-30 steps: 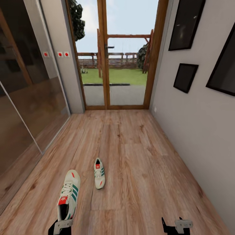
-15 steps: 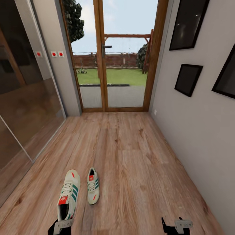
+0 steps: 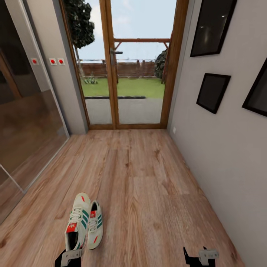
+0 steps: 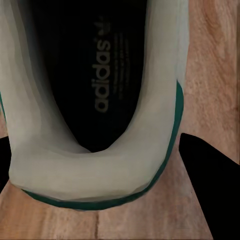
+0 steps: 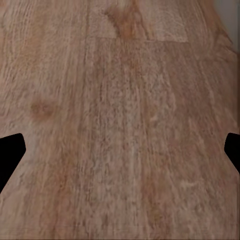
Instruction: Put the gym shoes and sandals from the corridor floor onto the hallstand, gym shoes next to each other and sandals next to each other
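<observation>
The corridor floor (image 3: 148,193) stretches ahead of me to a glass door (image 3: 126,74) with lawn beyond. A dark glazed wardrobe (image 3: 26,122) runs along my left, and a grey wall with black frames (image 3: 213,91) along my right.

My left gripper (image 3: 70,256) sits at the lower edge of the head view, fingers clenched on the heel of one gym shoe (image 3: 77,220), which sticks out forward with its toe pointing down the corridor. In the left wrist view I look straight into that shoe (image 4: 95,100): white collar, green trim at the heel, a dark insole with printed lettering, and my dark fingers (image 4: 210,185) at either side of it. The shoe seems lifted off the planks, though I cannot be sure of the clearance.

The second shoe (image 3: 94,225) lies on the floor just beside the held one, on its right, toe pointing back toward me.

My right gripper (image 3: 202,256) hangs over bare planks with its fingers spread and nothing between them; the right wrist view has the two dark fingers (image 5: 11,152) well apart at the edges.

By my judgement the task is barely begun: one shoe is in hand, its mate waits on the floor, and the sandals and the rack are yet to be found.
</observation>
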`<state>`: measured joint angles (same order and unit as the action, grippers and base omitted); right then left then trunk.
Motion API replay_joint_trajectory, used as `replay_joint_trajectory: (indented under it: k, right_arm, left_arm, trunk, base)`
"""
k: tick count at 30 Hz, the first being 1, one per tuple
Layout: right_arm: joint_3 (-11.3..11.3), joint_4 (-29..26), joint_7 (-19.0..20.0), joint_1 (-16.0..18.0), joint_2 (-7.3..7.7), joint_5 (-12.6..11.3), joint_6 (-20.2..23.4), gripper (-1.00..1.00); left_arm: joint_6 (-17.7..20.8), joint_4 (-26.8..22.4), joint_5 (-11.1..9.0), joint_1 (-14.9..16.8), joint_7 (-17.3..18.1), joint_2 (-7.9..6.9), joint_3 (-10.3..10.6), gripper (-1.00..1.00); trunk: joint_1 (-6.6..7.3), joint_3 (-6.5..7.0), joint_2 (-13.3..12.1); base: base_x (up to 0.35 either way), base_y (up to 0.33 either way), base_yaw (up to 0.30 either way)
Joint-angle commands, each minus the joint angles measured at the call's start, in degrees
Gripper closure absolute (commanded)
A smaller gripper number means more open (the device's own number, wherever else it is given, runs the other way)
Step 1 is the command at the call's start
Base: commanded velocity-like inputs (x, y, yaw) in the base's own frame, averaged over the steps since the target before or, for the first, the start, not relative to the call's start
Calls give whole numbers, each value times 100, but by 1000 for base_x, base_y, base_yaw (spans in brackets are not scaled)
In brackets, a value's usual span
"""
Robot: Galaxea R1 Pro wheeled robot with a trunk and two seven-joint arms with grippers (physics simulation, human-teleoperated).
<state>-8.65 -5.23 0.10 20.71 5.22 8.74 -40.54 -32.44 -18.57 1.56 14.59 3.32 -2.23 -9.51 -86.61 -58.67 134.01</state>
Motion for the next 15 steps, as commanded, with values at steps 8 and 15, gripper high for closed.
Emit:
replay_joint_trajectory:
  k: [8,15]
  right_arm:
    - [-49,5,2,3,-4,58,-15,-100]
    - [-49,5,-1,3,-4,58,-15,-100]
  left_arm:
    - [-17,2,20,3,28,3,-42,100]
    - [-17,2,20,7,28,3,-42,100]
  trunk:
    - [-1,-5,2]
    - [-1,-5,2]
  base:
    - [237,-191,0]
    - [237,-191,0]
